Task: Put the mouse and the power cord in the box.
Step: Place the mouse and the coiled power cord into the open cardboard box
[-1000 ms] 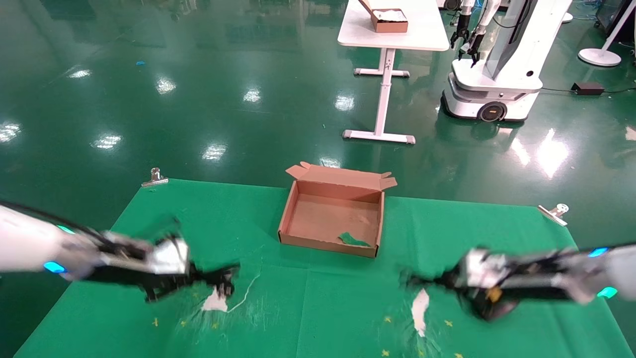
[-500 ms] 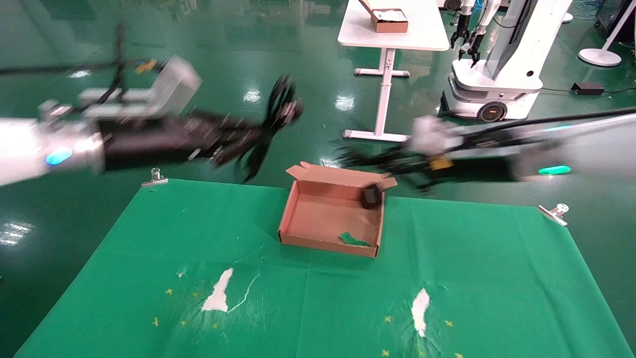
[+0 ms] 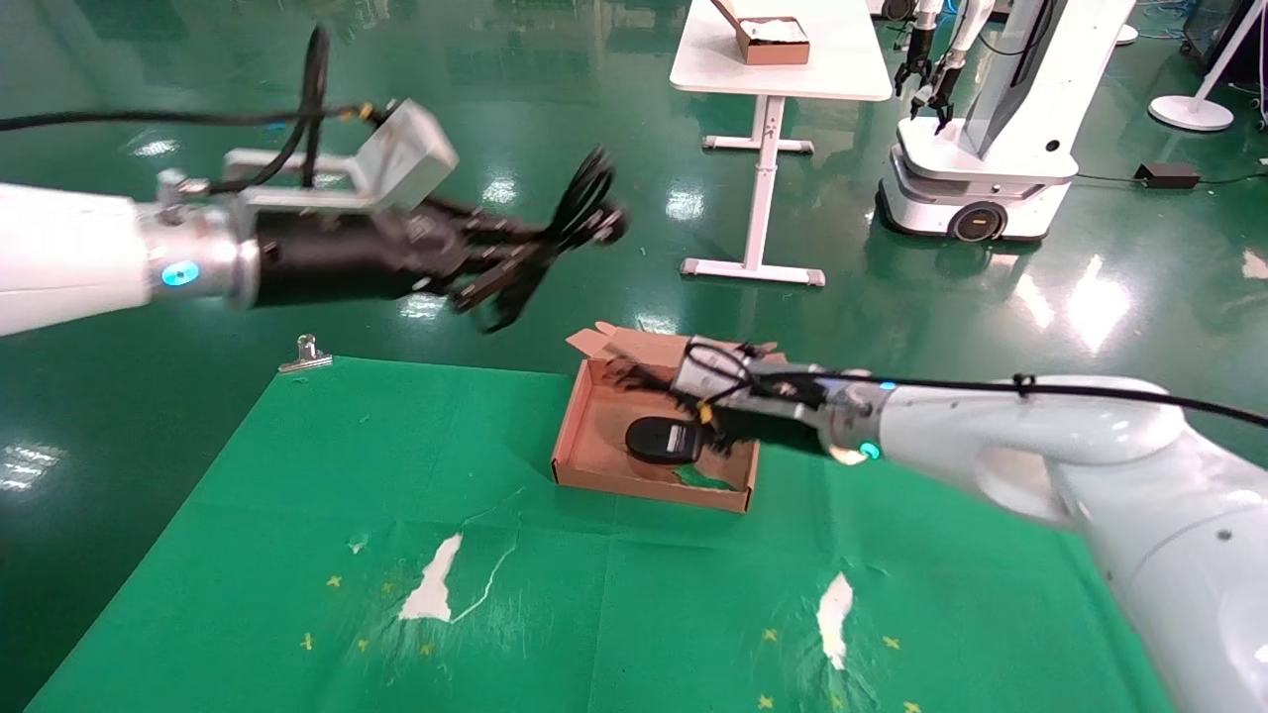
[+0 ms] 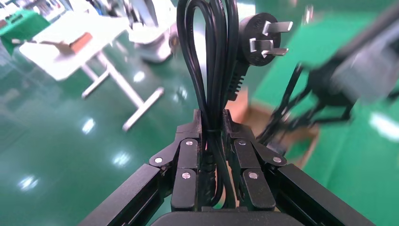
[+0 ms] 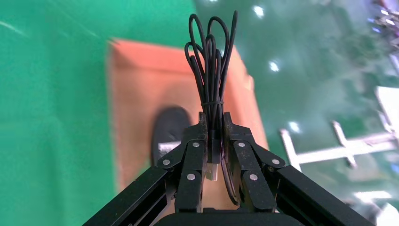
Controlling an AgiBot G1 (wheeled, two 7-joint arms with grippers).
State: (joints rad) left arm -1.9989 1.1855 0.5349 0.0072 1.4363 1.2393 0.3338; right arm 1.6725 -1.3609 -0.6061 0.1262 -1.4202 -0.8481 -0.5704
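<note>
The brown cardboard box [image 3: 644,485] sits open at the far middle of the green cloth. Inside it lies the black mouse [image 3: 662,441], pale label up, also seen in the right wrist view as the mouse [image 5: 169,129] on the box floor [image 5: 136,94]. My right gripper [image 3: 666,388] hovers over the box, shut on the mouse's thin bundled cable [image 5: 211,56]. My left gripper [image 3: 535,250] is raised in the air left of and beyond the box, shut on the power cord [image 3: 584,203]. Its coil [image 4: 207,56] and plug [image 4: 261,40] stick out past the fingertips.
Metal clips [image 3: 307,354] pin the cloth's far corners. White torn patches [image 3: 431,589] mark the near cloth. Beyond stand a white table [image 3: 783,74] carrying a small box and another white robot [image 3: 991,119] on the green floor.
Both arms rose from the near cloth. The right arm then dropped over the box and the mouse now rests on its floor. The left arm holds the cord high, shifted slightly right.
</note>
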